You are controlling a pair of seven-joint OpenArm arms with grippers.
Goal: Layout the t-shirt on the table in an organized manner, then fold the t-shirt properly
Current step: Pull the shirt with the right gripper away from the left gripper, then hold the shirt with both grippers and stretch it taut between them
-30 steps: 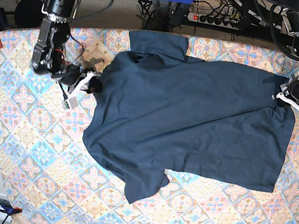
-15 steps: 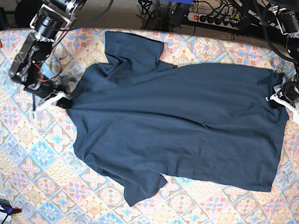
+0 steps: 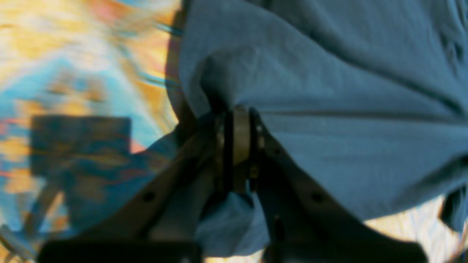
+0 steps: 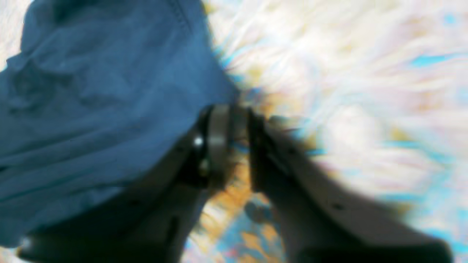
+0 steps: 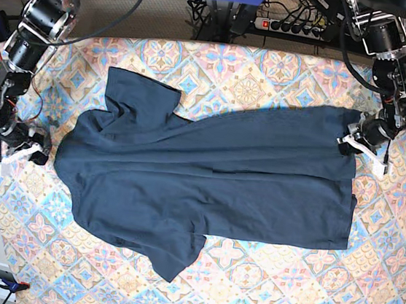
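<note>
Base view shows me the t-shirt [image 5: 208, 174] spread across the table [image 5: 260, 291], my left gripper [image 5: 356, 142] clamped on its hem, my right gripper [image 5: 32, 153] parted just off the collar side, cables [image 5: 299, 20] behind both arms.

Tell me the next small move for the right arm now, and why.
Probably back the right tool clear, then regrip a sleeve. Its jaws stand apart over the bare table, the t-shirt edge just beside them, not between. The left tool is shut on the hem. The sleeves lie bunched.
</note>
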